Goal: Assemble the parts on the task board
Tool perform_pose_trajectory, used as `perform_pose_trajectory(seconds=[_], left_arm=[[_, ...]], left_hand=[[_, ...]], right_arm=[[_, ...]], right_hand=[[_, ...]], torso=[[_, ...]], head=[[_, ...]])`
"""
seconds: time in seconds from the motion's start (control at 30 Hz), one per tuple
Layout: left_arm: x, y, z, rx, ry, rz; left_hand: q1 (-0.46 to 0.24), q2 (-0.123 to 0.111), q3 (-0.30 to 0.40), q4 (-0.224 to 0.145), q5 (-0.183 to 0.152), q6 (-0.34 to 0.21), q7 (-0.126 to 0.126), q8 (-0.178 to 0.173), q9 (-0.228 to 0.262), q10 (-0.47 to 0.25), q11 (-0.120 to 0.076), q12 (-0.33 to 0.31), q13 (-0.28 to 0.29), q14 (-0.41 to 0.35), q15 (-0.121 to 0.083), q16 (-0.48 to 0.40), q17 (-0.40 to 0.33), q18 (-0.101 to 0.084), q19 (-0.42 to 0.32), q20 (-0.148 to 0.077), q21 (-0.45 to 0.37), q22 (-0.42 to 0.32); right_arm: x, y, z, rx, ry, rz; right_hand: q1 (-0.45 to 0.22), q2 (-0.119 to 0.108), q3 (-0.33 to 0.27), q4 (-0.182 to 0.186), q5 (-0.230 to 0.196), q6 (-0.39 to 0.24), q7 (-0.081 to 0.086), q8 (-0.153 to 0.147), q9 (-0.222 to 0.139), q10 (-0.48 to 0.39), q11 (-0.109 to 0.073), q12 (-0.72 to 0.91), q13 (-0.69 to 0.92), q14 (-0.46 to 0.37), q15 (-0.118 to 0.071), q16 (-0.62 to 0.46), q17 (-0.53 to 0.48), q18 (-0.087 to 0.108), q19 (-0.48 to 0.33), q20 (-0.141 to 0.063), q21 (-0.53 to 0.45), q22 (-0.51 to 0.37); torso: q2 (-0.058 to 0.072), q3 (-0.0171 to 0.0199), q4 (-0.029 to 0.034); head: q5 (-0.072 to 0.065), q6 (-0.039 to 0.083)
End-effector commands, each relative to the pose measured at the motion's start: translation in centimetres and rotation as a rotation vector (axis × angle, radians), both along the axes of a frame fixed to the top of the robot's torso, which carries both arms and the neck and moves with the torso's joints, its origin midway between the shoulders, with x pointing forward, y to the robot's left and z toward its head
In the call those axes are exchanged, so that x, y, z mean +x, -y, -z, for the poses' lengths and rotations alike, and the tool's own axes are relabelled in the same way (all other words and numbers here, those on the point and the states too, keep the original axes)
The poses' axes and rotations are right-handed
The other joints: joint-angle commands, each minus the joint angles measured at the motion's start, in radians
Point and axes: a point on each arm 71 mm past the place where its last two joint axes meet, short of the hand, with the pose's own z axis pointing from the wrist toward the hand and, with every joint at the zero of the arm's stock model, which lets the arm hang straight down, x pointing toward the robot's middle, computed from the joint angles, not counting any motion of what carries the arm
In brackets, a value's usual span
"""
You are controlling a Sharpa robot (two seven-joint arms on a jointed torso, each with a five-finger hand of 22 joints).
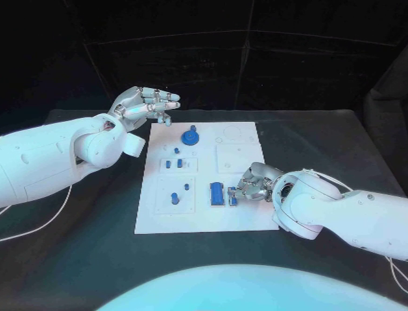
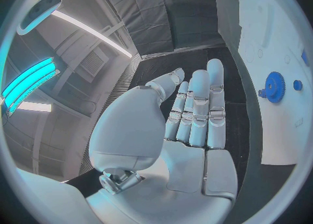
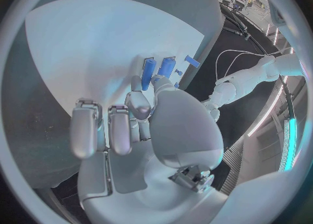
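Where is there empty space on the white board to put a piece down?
The task board is bare along its near edge and in its far right corner, beyond the right hand. It is crowded by the blue gear and the small blue parts.

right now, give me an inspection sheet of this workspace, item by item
surface: black table, bearing the white task board.
job's things: blue gear stands at the board's far end; small blue parts mid-board; blue blocks near the right hand.
clutter: nothing seen.
hands: left hand raised beside the board's far left corner, fingers apart, holding nothing. Right hand rests at the blue blocks; whether it grips one cannot be told.
cables: white cable runs from the left arm; another from the right arm.
surroundings: dark curtains behind the table.
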Motion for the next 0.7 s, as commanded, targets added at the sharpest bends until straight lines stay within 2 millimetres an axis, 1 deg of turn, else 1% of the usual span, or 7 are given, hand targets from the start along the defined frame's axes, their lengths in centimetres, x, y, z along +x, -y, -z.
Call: perform_pose_trajectory(seconds=[0.03, 0.13, 0.27, 0.37, 0.47, 0.57, 0.7], left_arm=[[-0.02, 0.09, -0.15, -0.009, 0.001, 0.010], [-0.02, 0.08, -0.15, -0.009, 0.001, 0.010], [-0.03, 0.08, -0.15, -0.009, 0.001, 0.010], [-0.02, 0.05, -0.14, -0.008, 0.000, 0.009], [-0.02, 0.04, -0.14, -0.008, 0.000, 0.009], [-0.02, 0.03, -0.13, -0.007, 0.000, 0.009], [-0.01, 0.02, -0.13, -0.007, -0.001, 0.008]], left_hand=[[-0.006, 0.001, -0.002, -0.001, 0.004, -0.004, 0.000, 0.004, -0.001, -0.006, -0.003, 0.003, -0.001, -0.003, 0.001, -0.003, -0.001, 0.015, -0.005, 0.003, -0.005, -0.001], [-0.006, 0.001, -0.002, -0.001, 0.004, -0.004, 0.000, 0.004, -0.001, -0.006, -0.003, 0.003, -0.001, -0.003, 0.001, -0.003, -0.001, 0.015, -0.005, 0.003, -0.005, -0.001], [-0.006, 0.001, -0.002, -0.001, 0.004, -0.004, 0.000, 0.004, -0.001, -0.006, -0.003, 0.003, -0.001, -0.003, 0.001, -0.003, -0.001, 0.015, -0.005, 0.003, -0.005, -0.001], [-0.006, 0.001, -0.002, -0.001, 0.004, -0.004, 0.000, 0.004, -0.001, -0.006, -0.003, 0.003, -0.001, -0.003, 0.001, -0.003, -0.001, 0.015, -0.005, 0.003, -0.005, -0.001], [-0.006, 0.001, -0.002, -0.001, 0.004, -0.004, 0.000, 0.004, -0.001, -0.006, -0.003, 0.003, -0.001, -0.003, 0.001, -0.003, -0.001, 0.015, -0.005, 0.003, -0.005, -0.001], [-0.006, 0.001, -0.002, -0.001, 0.004, -0.004, 0.000, 0.004, -0.001, -0.006, -0.003, 0.003, -0.001, -0.003, 0.001, -0.003, -0.001, 0.015, -0.005, 0.003, -0.005, -0.001], [-0.006, 0.001, -0.002, -0.001, 0.004, -0.004, 0.000, 0.004, -0.001, -0.006, -0.003, 0.003, -0.001, -0.003, 0.001, -0.003, -0.001, 0.015, -0.005, 0.003, -0.005, -0.001]], right_arm=[[-0.04, -0.17, 0.03, -0.003, -0.015, -0.012], [0.01, -0.17, 0.07, -0.006, -0.015, -0.012], [0.09, -0.15, 0.04, -0.008, -0.004, -0.010], [0.10, -0.13, -0.01, -0.005, 0.002, -0.007], [0.04, -0.04, -0.11, -0.001, 0.008, -0.011], [-0.03, 0.10, -0.21, 0.004, 0.014, -0.011], [-0.01, 0.38, -0.29, 0.007, 0.024, -0.004]], right_hand=[[-0.022, -0.005, -0.016, 0.000, -0.018, 0.007, 0.002, -0.003, 0.002, 0.008, 0.001, -0.005, -0.002, 0.069, -0.005, 0.003, 0.072, -0.019, 0.012, -0.007, 0.005, 0.012], [-0.062, -0.007, -0.046, -0.002, -0.094, 0.008, 0.003, -0.006, 0.006, 0.007, 0.003, -0.013, -0.006, 0.068, -0.004, 0.001, 0.069, -0.018, 0.011, -0.005, 0.004, 0.010], [-0.111, -0.008, -0.100, -0.002, -0.302, 0.000, 0.004, -0.013, 0.013, -0.004, 0.005, -0.043, -0.023, 0.065, -0.002, -0.006, 0.058, -0.016, 0.008, -0.004, -0.001, 0.002], [-0.132, -0.008, -0.131, -0.001, -0.378, -0.005, 0.007, -0.016, 0.018, -0.010, 0.007, -0.057, -0.031, 0.064, -0.001, -0.011, 0.050, -0.015, 0.004, -0.002, -0.006, -0.006], [-0.129, -0.006, -0.136, -0.002, -0.377, -0.007, 0.007, -0.017, 0.020, -0.013, 0.008, -0.064, -0.035, 0.063, 0.000, -0.014, 0.047, -0.014, 0.003, -0.002, -0.008, -0.009], [-0.094, 0.007, -0.136, -0.014, -0.335, -0.008, 0.008, -0.019, 0.025, -0.014, 0.008, -0.064, -0.034, 0.063, 0.000, -0.014, 0.047, -0.014, 0.003, -0.001, -0.008, -0.008], [-0.045, 0.047, -0.122, -0.030, -0.307, -0.008, 0.007, -0.019, 0.030, -0.012, 0.007, -0.062, -0.031, 0.064, 0.000, -0.014, 0.048, -0.014, 0.003, -0.002, -0.008, -0.007]], torso=[[0.000, 0.0000, -0.0005], [0.000, -0.0001, -0.0008], [0.000, 0.0003, -0.0008], [0.000, 0.0002, -0.0010], [0.000, 0.0005, -0.0008], [0.000, 0.0012, -0.0015], [0.000, 0.0005, -0.0026]], head=[[0.001, -0.001], [0.001, -0.001], [0.000, -0.001], [-0.001, -0.001], [-0.002, -0.002], [-0.003, -0.001], [-0.004, -0.001]])
